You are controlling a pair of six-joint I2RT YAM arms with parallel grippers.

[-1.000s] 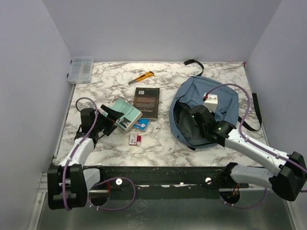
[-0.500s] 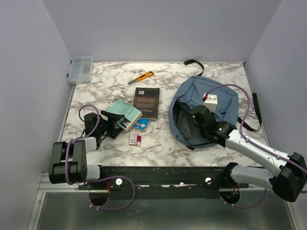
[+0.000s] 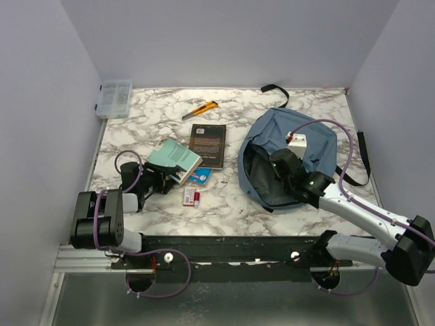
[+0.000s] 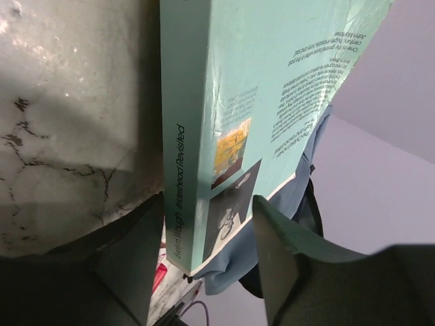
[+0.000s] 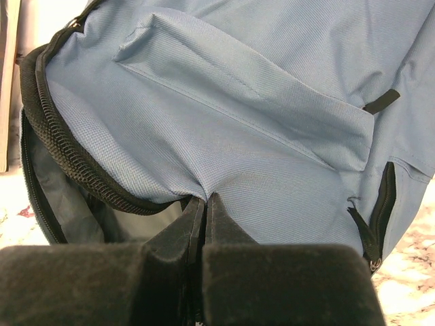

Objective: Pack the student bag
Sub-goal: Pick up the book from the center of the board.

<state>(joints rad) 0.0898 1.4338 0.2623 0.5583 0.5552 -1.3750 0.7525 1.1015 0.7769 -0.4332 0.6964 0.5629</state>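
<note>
The student bag [image 3: 302,136], dusty blue with a dark open mouth, lies right of centre. My right gripper [image 3: 281,168] is shut on a pinch of its blue fabric [image 5: 258,136] just above the zipper rim [image 5: 61,149], with the jaws [image 5: 205,202] pressed together. A teal paperback [image 3: 175,157] lies tilted at the left. My left gripper [image 3: 162,179] reaches in low from the left. In the left wrist view its jaws [image 4: 209,201] straddle the book's [image 4: 272,81] near corner, one finger beside the spine and the other at the cover.
A black book [image 3: 207,144] lies beside the teal one. A small blue card [image 3: 202,176] and a red-and-white item [image 3: 191,197] sit near it. A yellow utility knife [image 3: 200,109] and a clear plastic box [image 3: 113,98] are at the back. Black straps [image 3: 274,89] trail from the bag.
My left arm has dropped low and pushed in towards the teal book, and its jaws have narrowed round the book's corner. The right gripper has stayed on the bag fabric.
</note>
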